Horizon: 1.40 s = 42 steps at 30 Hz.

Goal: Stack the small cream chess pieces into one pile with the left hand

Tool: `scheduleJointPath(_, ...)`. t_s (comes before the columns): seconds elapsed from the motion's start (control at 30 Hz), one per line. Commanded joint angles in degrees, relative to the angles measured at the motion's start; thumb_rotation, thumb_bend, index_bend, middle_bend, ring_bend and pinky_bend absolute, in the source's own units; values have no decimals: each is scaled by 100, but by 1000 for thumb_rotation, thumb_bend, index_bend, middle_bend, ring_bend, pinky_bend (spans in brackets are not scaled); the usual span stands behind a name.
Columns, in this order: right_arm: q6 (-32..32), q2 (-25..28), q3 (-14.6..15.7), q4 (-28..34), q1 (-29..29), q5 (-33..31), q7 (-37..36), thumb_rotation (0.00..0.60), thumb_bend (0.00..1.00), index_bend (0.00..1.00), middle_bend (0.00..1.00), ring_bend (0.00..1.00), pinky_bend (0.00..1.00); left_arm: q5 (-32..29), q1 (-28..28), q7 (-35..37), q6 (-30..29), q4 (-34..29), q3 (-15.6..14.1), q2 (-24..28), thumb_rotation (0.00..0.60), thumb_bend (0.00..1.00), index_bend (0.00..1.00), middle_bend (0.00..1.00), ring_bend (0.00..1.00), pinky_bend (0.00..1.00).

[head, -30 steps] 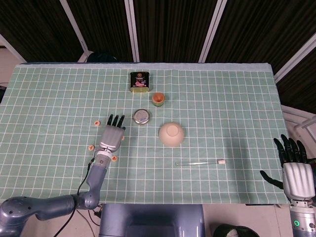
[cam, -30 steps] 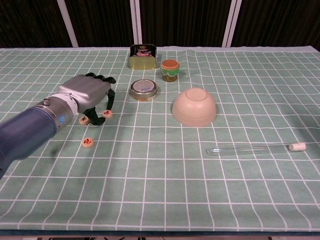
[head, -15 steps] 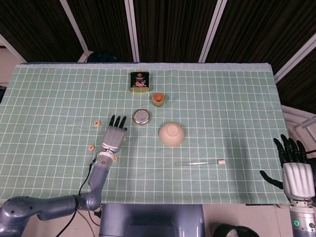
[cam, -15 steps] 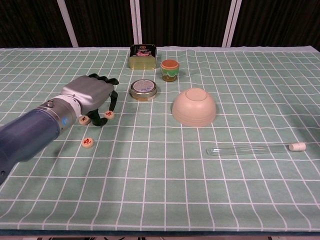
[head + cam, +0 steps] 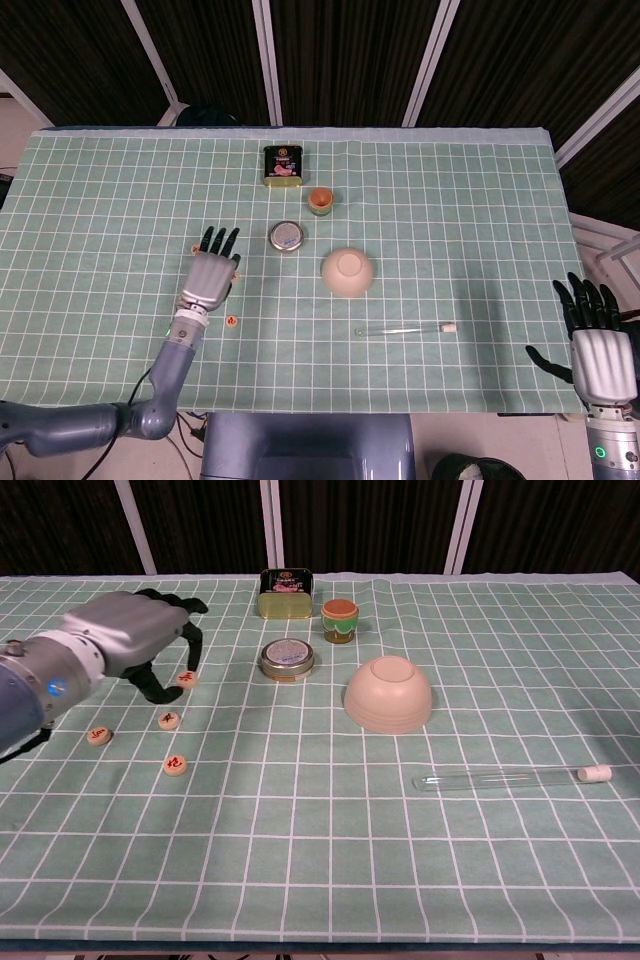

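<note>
While my left robot hand (image 5: 125,640) hangs at the upper left of the chest view with fingers spread and holding a chess piece, four cream chess pieces lie apart on the tabletop (image 5: 400,840). One piece (image 5: 187,679) sits at my fingertips. I should keep my grip on it and set it flat on its neighbor (image 5: 169,720).

Green tablecloth (image 5: 330,860) with white grid; cream chess pieces (image 5: 175,765) marked red; cream bowl (image 5: 388,694); silver hand (image 5: 120,640), black fingers (image 5: 190,645); orange-lidded green cup (image 5: 340,620).
</note>
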State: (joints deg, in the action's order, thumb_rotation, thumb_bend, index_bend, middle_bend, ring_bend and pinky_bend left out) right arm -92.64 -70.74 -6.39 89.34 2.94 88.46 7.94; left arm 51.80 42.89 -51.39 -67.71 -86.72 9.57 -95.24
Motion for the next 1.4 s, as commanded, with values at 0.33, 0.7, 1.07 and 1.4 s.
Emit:
scheduleJointPath(0.33, -16, -23, -2, 16, -5, -4, 79, 600, 233, 89, 13, 0, 0, 422, -313, 750, 214, 501, -414, 132, 600, 343, 508, 3, 0, 0)
scheduleJointPath(0.7, 1, -14, -14, 18, -3, -37, 64, 600, 233, 89, 13, 0, 0, 550, -271, 790, 276, 779, -382, -85, 600, 341, 504, 8, 0, 0)
scheduleJointPath(1.07, 3, -8, -23, 22, -4, -56, 65, 600, 233, 89, 13, 0, 0, 417, -222, 593, 394, 1022, -333, -329, 600, 341, 490, 9, 0, 0)
scheduleJointPath(1.4, 0, -3, -32, 27, -6, -71, 69, 600, 233, 89, 13, 0, 0, 423, -186, 497, 439, 1123, -311, -431, 600, 341, 473, 9, 0, 0)
